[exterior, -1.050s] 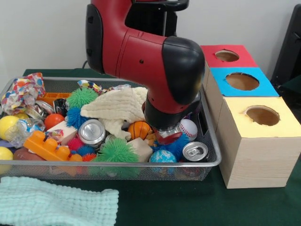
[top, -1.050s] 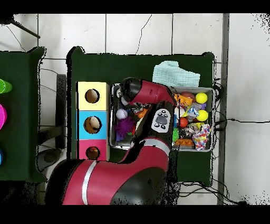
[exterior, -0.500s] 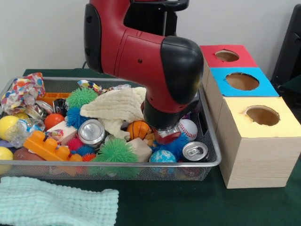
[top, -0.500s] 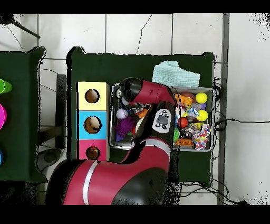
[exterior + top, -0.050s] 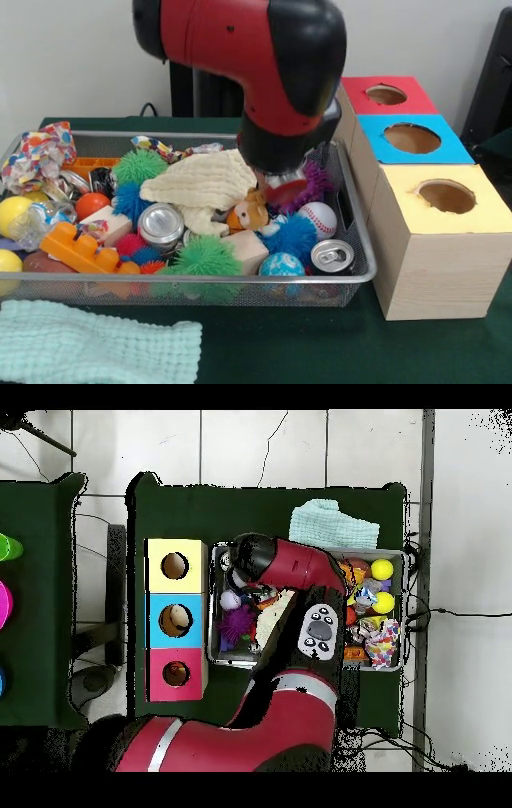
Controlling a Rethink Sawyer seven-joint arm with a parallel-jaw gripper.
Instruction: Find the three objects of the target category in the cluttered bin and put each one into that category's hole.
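the arm (image 5: 248, 56) fills the top of the front view, red with black joints, and bends down over the right half of the bin (image 5: 356, 240). in the overhead view it sweeps up from the bottom and crosses the bin's middle. the bin is a wire mesh tray on a dark green table (image 5: 320, 344), packed with clutter. to its right, touching it or just beside it, stands a row of three boxes with round holes on top: yellow box (image 5: 440, 240) nearest, blue box (image 5: 412, 140) behind it, red box (image 5: 388, 94) farthest. a pale green cloth (image 5: 88, 348) lies on the table in front of the bin's left end.

inside the bin a cream cloth (image 5: 204, 184) is draped over the middle. the gripper (image 5: 282, 188) hangs just above the clutter beside that cloth, with something red at its tip; i cannot tell whether it is open or closed, or whether it holds the small orange plush seen by it. just below it sit a blue spiky ball (image 5: 294, 236) and a baseball (image 5: 320, 218). a purple spiky ball (image 5: 316, 180) shows behind the gripper. a can (image 5: 331, 256) lies at the front right corner, another can (image 5: 160, 226) left of centre, with a green spiky ball (image 5: 204, 258) and an orange brick (image 5: 80, 248) along the front
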